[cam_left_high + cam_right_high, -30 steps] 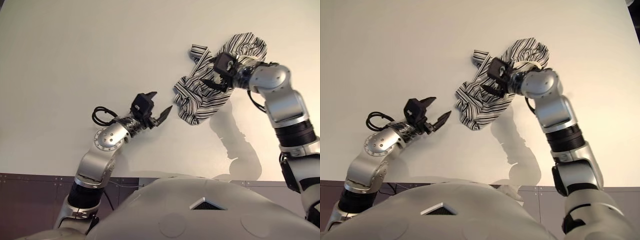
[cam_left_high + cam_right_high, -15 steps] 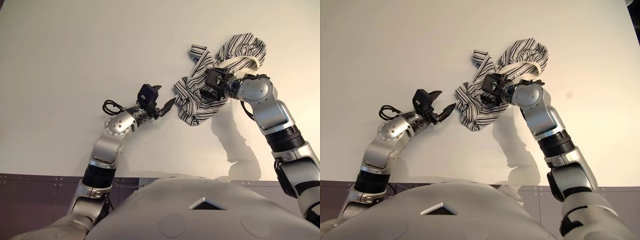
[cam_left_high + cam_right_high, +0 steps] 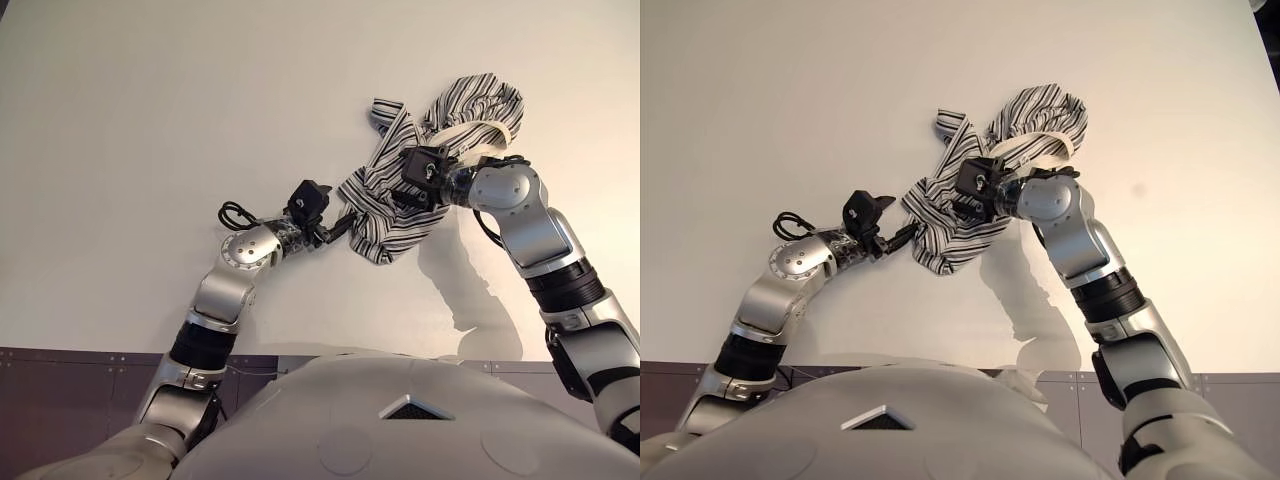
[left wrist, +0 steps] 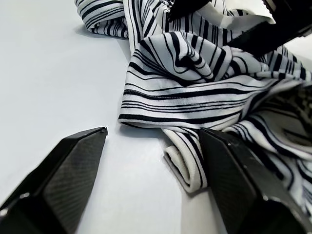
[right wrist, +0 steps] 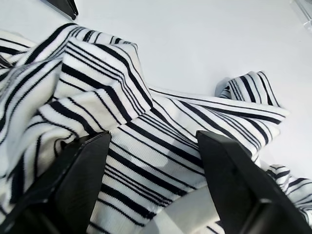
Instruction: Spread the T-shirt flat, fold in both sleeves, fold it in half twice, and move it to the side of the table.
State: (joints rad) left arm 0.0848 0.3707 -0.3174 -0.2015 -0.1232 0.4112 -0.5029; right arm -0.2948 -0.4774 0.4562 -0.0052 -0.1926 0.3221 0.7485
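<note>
Item: T-shirt (image 3: 385, 222), one, white with dark stripes. It lies crumpled in a single heap on the table (image 3: 150, 120), right of the middle and towards the far side. We count one pale ribbed neckband (image 3: 480, 128), looped at the heap's far right end, and one striped flap sticking out at its far left.

Item: table, one, with a plain white top.

Item: grippers, two, each with two dark fingers.

The left gripper (image 3: 338, 222) sits low at the heap's near left edge. Its fingers (image 4: 68, 175) are spread wide and clamp nothing. In the left wrist view a rolled hem of the T-shirt lies on the table between them, just beside one finger.

The right gripper (image 3: 403, 192) is over the middle of the heap. Its fingers (image 5: 229, 165) are also set wide apart, with bunched striped cloth lying between them. We cannot tell whether the tips press into the fabric.
</note>
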